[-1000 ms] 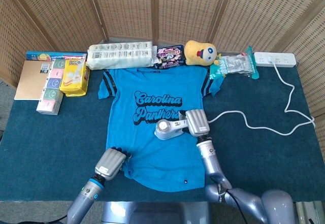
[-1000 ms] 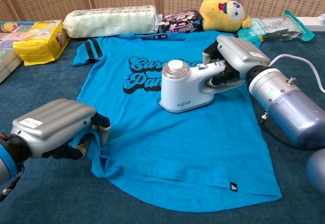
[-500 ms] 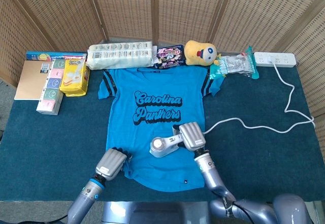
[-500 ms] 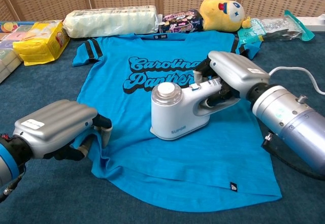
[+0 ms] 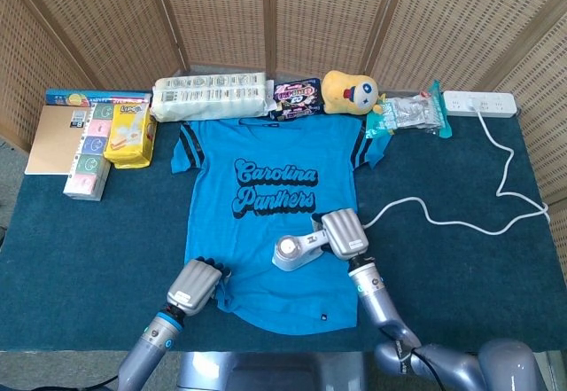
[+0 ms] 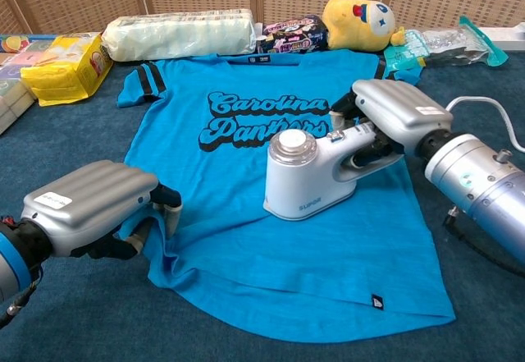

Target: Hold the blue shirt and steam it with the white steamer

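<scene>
1. The left hand (image 6: 86, 208) gripped the lower left hem of the blue shirt (image 6: 246, 239), bunching soft knit cloth under its curled fingers.
2. The shirt lay flat on the dark carpeted table (image 6: 74, 132), chest lettering facing up, with a small black tag near its bottom hem.
3. The white steamer (image 6: 308, 177), smooth rounded plastic, stood on the shirt's middle, just below the lettering.
4. The right hand (image 6: 394, 116) clasped the steamer's handle; a white cord (image 5: 461, 222) trailed rightward over open table.
</scene>
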Motion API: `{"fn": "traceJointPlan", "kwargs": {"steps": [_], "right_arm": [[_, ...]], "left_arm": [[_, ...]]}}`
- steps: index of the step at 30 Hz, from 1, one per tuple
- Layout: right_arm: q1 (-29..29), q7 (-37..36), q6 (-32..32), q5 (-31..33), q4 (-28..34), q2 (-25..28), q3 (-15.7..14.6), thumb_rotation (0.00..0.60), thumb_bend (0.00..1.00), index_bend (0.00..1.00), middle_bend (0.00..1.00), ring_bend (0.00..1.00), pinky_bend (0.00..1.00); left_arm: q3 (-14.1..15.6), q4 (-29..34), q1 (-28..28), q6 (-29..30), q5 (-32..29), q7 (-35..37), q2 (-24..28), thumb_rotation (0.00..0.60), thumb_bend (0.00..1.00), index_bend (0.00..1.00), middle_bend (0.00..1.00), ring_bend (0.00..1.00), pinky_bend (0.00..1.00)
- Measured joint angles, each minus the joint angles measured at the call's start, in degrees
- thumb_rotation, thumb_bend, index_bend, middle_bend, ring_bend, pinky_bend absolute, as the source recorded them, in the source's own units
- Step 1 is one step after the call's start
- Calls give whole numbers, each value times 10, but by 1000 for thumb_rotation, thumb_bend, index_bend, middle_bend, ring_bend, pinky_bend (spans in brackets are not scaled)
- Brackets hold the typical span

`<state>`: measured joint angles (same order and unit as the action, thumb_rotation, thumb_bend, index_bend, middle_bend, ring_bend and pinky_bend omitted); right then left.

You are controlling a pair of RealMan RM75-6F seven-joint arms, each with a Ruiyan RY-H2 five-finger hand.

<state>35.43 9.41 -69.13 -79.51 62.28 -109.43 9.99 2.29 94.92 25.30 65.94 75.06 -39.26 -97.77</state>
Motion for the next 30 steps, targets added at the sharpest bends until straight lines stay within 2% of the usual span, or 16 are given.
{"fn": "traceJointPlan", "kwargs": {"steps": [13,21,30], "right_arm": [[0,-20,5,8,-75,5,17,600,377,744,710,750,700],[8,-26,17,28,-122,-1,38,600,377,745,710,750,700],[22,-26,27,33,-127,-20,45,600,375,745,710,750,700]], "left_arm": [[-1,0,1,-2,-1,-2,-1,600,656,520,544,483,494],[-1,1,2,-4,-2,-3,-2,600,657,521,544,483,494],[-1,0,2,-3,-3,-2,-2,600,655,521,544,483,494]]}}
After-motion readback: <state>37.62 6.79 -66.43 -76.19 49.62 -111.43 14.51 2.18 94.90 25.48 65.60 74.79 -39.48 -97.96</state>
